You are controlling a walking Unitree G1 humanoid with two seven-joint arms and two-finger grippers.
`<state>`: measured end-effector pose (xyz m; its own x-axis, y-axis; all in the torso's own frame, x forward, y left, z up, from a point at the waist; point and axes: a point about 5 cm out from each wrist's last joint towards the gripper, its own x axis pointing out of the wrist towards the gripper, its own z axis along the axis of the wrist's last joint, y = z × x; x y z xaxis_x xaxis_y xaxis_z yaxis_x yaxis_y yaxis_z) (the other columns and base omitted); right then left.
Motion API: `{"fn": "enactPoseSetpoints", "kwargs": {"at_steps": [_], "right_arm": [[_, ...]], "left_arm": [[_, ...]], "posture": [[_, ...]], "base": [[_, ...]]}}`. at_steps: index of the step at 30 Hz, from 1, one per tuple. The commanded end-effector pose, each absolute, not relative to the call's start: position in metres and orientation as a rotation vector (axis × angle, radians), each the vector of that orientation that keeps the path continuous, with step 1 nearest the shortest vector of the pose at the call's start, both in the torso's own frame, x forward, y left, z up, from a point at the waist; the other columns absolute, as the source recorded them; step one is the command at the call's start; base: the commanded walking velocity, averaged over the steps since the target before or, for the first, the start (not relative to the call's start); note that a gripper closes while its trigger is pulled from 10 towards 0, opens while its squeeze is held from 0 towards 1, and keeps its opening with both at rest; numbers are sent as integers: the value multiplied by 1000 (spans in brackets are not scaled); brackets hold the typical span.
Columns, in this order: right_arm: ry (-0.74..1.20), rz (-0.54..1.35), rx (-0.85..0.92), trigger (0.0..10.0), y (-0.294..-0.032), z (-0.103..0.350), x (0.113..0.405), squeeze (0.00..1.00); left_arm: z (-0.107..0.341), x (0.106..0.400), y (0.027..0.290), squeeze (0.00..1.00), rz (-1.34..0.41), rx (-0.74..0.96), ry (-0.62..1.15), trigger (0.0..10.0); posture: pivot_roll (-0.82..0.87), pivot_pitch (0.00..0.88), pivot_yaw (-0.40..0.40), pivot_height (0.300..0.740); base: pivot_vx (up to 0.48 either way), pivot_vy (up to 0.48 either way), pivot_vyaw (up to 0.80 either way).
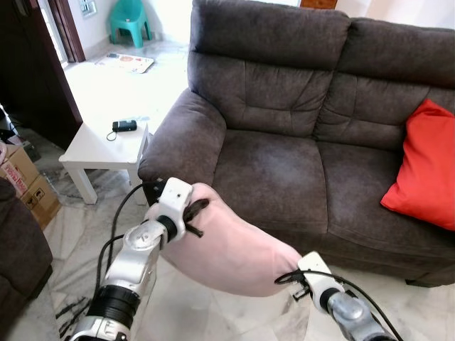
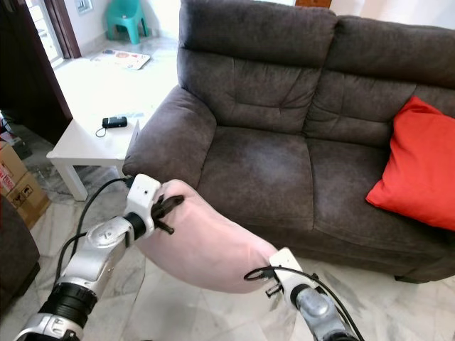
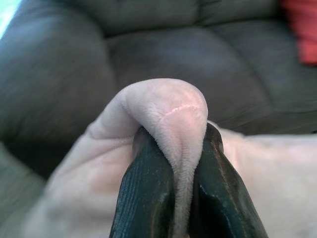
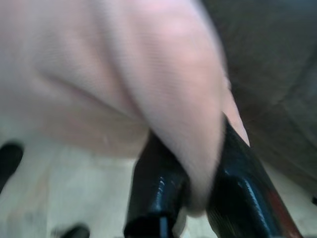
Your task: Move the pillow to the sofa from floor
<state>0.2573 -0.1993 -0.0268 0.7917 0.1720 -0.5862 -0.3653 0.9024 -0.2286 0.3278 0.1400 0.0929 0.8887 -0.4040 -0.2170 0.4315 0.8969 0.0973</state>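
Holding pillow (image 1: 227, 249) slung between both grippers | left gripper (image 1: 195, 213) and right gripper (image 1: 295, 278) fingers clamped on opposite ends; long axis parallel to sofa (image 1: 284, 170) front | seat lies just ahead and above

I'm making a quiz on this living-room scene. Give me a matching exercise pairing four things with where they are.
Things:
1. pink pillow
2. red cushion
3. black device
4. teal chair

Places:
A. on the white side table
B. far back by the wall
C. held between left gripper and right gripper
D. on the sofa, at the robot's right

Pairs: 1-C, 2-D, 3-A, 4-B
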Motion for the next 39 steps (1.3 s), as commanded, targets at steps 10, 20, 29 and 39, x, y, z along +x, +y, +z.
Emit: {"fn": "enactPoseSetpoints", "kwargs": {"at_steps": [10,20,29,39], "right_arm": [[414,193,-219,0,-201,-1,280,0],[293,13,-79,10000,-204,-1,266,0],[100,-81,-36,10000,-204,20,260,0],[18,-5,-34,10000,-187,37,261,0]], "left_arm": [[78,324,175,0,-200,177,184,10000],[54,301,192,0,-60,201,125,10000],[60,292,195,0,7,225,16,10000],[86,306,164,0,-111,273,-103,10000]], "posture": [[99,0,-105,740],[121,0,-120,740],[126,0,-125,740],[113,0,-116,740]], "base": [[0,0,0],[0,0,0],[0,0,0],[0,0,0]]}}
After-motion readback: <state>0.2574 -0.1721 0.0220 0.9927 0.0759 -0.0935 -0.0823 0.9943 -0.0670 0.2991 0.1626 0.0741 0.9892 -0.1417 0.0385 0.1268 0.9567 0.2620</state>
